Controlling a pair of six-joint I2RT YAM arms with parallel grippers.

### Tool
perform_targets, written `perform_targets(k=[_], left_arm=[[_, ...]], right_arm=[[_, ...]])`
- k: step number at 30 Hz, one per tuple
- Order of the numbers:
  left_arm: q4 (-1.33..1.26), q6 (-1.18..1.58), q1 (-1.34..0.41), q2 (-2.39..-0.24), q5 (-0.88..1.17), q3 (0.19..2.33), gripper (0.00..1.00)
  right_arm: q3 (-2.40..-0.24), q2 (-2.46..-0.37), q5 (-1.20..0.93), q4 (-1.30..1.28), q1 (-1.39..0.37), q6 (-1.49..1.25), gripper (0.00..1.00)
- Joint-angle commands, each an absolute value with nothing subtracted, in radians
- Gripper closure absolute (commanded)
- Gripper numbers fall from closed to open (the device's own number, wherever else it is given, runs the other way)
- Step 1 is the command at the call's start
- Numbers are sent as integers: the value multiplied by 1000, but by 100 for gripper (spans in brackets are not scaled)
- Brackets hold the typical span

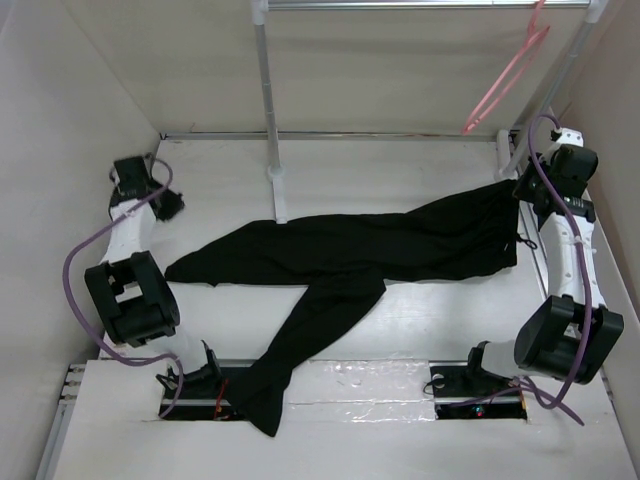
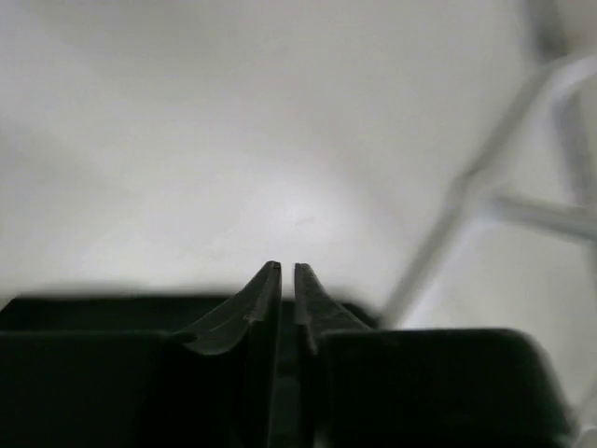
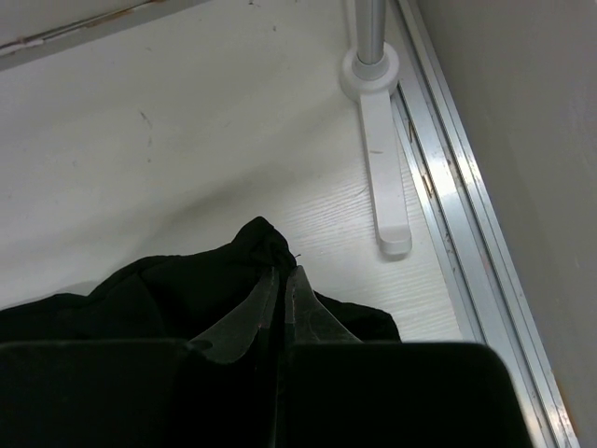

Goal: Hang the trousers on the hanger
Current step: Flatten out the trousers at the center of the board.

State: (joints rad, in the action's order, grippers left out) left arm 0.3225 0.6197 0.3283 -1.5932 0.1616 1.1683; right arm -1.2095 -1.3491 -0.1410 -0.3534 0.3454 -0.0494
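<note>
The left gripper is closed with nothing in it: in its wrist view the two fingers stand almost together with only a thin slit between them, over blurred bare white bench. From above, this gripper sits at the far left, apart from the cloth.

The right gripper is pinched tight on the trousers. Its fingertips meet on a raised fold of black cloth that bunches up around them. Just beyond lies the white foot of a rack pole, beside a metal track along the wall.

In the top view the trousers lie spread across the middle of the bench. The waist end is at the right, under the right gripper. One leg runs left, the other bends toward the near edge between the arm bases.

The hanger, pale pink, hangs from the top rail at the far right, above the trousers and not touching them
</note>
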Motion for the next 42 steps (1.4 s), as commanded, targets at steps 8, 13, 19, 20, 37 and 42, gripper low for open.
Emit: perform_targets(k=[8,13,19,20,37,42], left_arm=[[451,724,379,-1220,62,1028,55],[477,845,546,-1161,95,780,63],[388,873,601,-1127,107,665,56],[370,874,601,-1132,118,651,55],[106,904,601,-1417,195,618,100],[138,885,581,-1342,177,711,100]], right_arm=[[-1236,-1364,-201,-236,319,-84,100],[-1227,-1365,-244,-216,307,-91,100],[-1204,-1348,-296,-190,307,-84,100],[-1201,-1347,-304,-190,307,-86,100],[-1201,-1333,-275,-198,288,-84,100],[-1236,-1341,-262,-212,279,-84,100]])
